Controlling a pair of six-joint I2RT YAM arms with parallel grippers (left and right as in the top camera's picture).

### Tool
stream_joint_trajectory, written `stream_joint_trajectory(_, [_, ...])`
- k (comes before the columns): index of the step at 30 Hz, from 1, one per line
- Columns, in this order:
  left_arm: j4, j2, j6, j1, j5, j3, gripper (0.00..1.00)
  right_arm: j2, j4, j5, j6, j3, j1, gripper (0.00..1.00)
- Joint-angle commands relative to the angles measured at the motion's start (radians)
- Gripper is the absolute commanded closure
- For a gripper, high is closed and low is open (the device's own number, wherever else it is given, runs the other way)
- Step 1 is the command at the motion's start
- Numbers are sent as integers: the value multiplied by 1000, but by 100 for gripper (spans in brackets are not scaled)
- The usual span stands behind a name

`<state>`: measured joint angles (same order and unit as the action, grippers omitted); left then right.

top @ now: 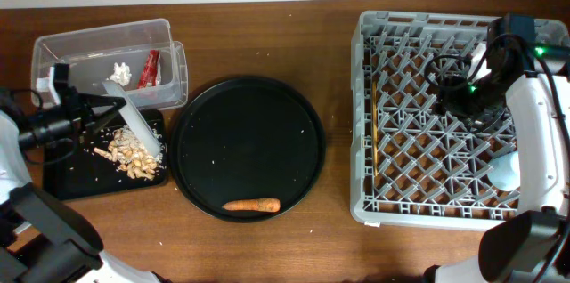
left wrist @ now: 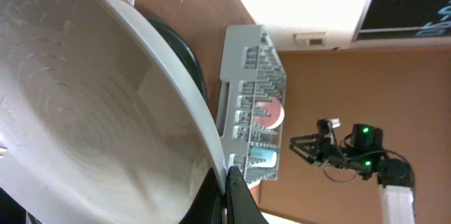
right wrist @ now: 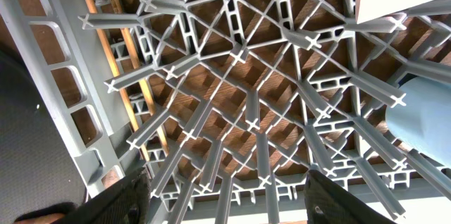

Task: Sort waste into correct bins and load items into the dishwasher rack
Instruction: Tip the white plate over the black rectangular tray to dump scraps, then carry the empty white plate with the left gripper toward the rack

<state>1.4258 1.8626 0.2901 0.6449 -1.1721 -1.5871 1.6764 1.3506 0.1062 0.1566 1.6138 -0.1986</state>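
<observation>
Left claw [left wrist: 225, 194] pinches the tilted grey plate [left wrist: 84, 97], its pale inside faintly streaked; right claw [right wrist: 228, 193] gapes above the rack [top: 361, 123]

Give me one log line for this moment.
left jaws: shut on grey plate, tilted over flat black tray | scraps on it | right jaws: open over rack | carrot on round tray

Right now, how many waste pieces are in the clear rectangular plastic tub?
2: a red crinkled wrapper toward the tub's right end, and a small white crumpled tissue left of it. The round grey plate may hide more.
</observation>
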Motion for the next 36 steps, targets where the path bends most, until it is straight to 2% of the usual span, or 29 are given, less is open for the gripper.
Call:
stream_joint_trajectory(1, [9,-16,21,27,-63,3,100,-19,0,-13,-3,13,1,31])
stream_joint_trajectory(11, [8,-16,22,31,-21,3,100,-19,1,-13,-4,13,1,30])
stream_joint_trajectory(16, [-3,-16,22,32,50,3,100,-19,1,-13,-4,13,1,30])
stream_joint_trajectory(19, [-8,-16,43,32,25,3,100,-19,1,-13,-3,13,1,30])
stream_joint_trajectory(22, [-16,-16,7,32,83,3,100,-19,1,-13,-3,13,1,30])
stream_joint_trajectory(29, [5,-34,24,13,1,2,100,-19,0,-13,-11,13,1,30])
stream_joint_trajectory(32, [9,-60,155,-20,-66,2,100,-19,0,-13,-21,13,1,30])
stream_joint_trajectory(34, [8,-67,156,-54,-163,2,100,-19,1,-13,-23,13,1,30])
stream_joint_trajectory(36, [8,-70,156,-114,-175,2,100,-19,1,-13,-23,13,1,30])
